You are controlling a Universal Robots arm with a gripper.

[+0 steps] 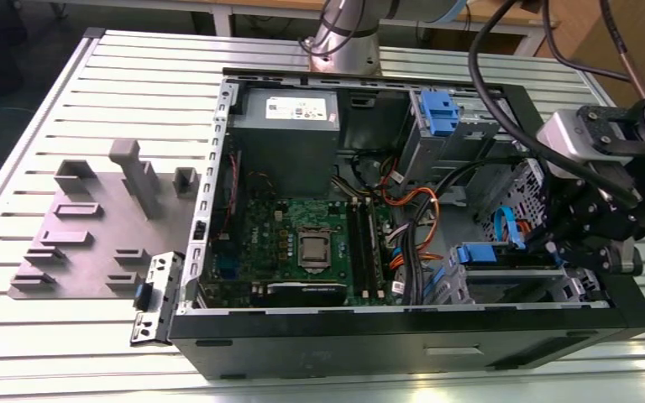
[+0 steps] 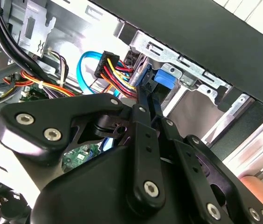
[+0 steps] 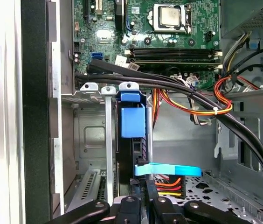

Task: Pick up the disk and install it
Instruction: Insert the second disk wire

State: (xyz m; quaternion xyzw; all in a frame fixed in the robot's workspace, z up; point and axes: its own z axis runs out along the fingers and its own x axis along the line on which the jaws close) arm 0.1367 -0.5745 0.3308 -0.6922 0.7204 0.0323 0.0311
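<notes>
Slatted white tabletop (image 1: 65,92) is seen carrying an open black computer case (image 1: 412,336), laid on its side, with a grey fixture plate (image 1: 98,227) beside it toward the exterior view's left. Inside the case, a green motherboard (image 1: 300,243) is exposed, and 1 blue plastic bracket (image 1: 439,113) is fixed to the far drive bay.

The gripper (image 1: 574,252) is positioned over the near drive cage (image 1: 513,281) at the exterior view's right end of the case. The disk (image 3: 132,140) is seen edge-on in the first wrist view, standing upright in a slot of the cage, its blue carrier tab (image 3: 133,121) facing the camera; the same blue tab (image 2: 162,79) appears just ahead of the fingertips in the second wrist view. The fingers (image 2: 143,105) are drawn close together on the disk's edge, so the claw is recorded as clenched on the disk. A light-blue data cable (image 3: 169,170) and red-yellow-orange power wires (image 3: 169,186) lie just beside the disk.
</notes>
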